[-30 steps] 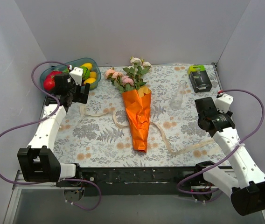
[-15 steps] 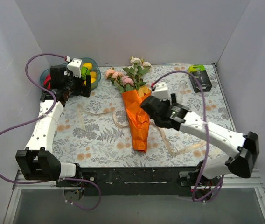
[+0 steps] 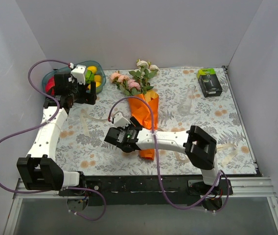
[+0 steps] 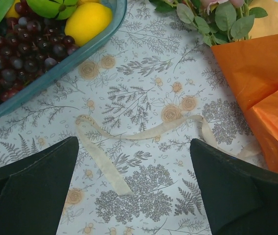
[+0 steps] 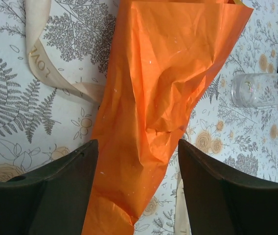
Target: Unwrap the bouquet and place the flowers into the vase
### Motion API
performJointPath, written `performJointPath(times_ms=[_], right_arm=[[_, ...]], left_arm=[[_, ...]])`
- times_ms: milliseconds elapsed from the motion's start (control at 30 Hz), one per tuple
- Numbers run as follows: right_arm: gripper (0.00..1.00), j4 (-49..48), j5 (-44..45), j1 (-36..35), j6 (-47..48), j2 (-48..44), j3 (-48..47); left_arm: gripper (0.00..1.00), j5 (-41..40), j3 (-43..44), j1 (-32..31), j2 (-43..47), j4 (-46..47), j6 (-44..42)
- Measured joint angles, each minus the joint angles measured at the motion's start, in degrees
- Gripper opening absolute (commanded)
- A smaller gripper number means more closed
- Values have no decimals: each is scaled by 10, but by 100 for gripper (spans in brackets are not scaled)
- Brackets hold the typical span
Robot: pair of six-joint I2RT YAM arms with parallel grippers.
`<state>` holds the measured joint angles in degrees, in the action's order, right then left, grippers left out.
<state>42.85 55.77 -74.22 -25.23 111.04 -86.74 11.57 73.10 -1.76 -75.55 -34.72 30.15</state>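
well, the bouquet [image 3: 144,105] lies mid-table [image 3: 227,107], its long axis running from near edge to far edge, blooms toward the far edge. the right gripper [image 5: 136,147] hangs over the orange wrapper [image 5: 163,98], jaws apart. the left gripper [image 4: 133,147], spread wide, is near the far left corner above the ribbon [image 4: 104,166]. the vase [image 3: 185,104] sits right of the bouquet.

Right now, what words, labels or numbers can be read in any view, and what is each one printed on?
"LOV": printed along the cream ribbon in the right wrist view; any letters after that are lost where the ribbon bends.
Black-and-green box: it carries a green label, but the print is too small to read.
No other readable text shows in any view.
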Motion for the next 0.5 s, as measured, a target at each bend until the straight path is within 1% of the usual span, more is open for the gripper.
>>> performJointPath(times_ms=[133, 167, 200, 233, 367, 467, 500], right_arm=[[67, -31, -2, 18, 20, 17, -12], [65, -39, -3, 23, 23, 20, -12], [60, -45, -5, 28, 26, 23, -11], [58, -55, -9, 35, 30, 26, -10], [54, -94, -28, 53, 40, 27, 11], [44, -107, -42, 60, 43, 30, 15], [38, -112, -46, 60, 43, 32, 15]], left_arm=[[98, -2, -20, 1, 6, 0, 2], [98, -2, -23, 2, 6, 0, 2], [98, -2, -26, 2, 7, 0, 2], [98, -2, -28, 3, 8, 0, 2], [98, -2, -32, 7, 11, 0, 2], [98, -2, -33, 11, 11, 2, 2], [98, -2, -33, 12, 11, 2, 2]])
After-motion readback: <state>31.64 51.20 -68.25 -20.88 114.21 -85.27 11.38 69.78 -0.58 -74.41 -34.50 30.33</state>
